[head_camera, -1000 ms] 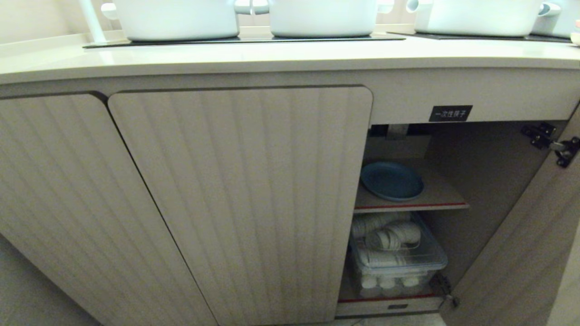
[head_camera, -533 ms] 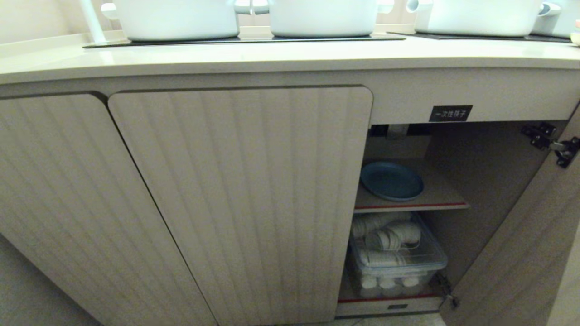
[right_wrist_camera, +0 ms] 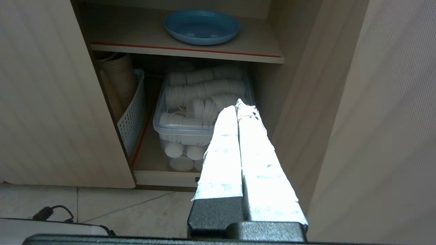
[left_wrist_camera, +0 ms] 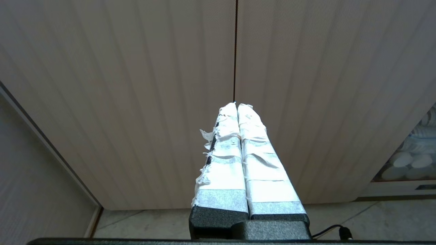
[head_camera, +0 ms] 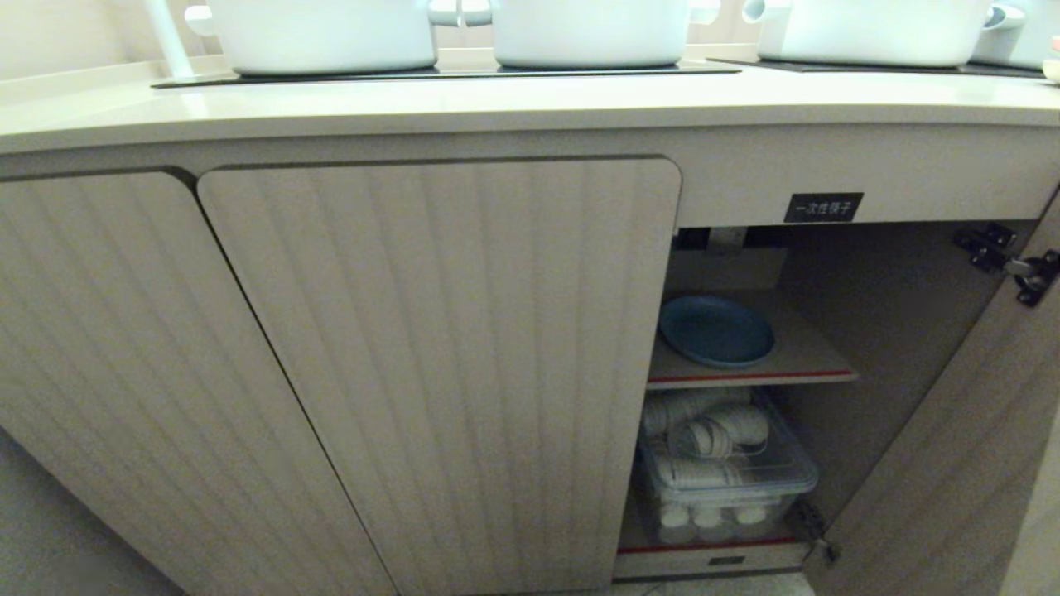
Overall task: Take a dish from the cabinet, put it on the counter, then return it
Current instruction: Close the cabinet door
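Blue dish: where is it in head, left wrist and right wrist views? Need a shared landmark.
Head view: the dish lies on the inner shelf of the open cabinet, right of the closed door.
Left wrist view: not in it.
Right wrist view: the dish is at the top, on the shelf.
Shared landmark: the clear bin of white cups below the shelf.

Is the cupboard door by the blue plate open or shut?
Open. The cabinet door is swung aside on its hinge, so the dish shows on the inner shelf.
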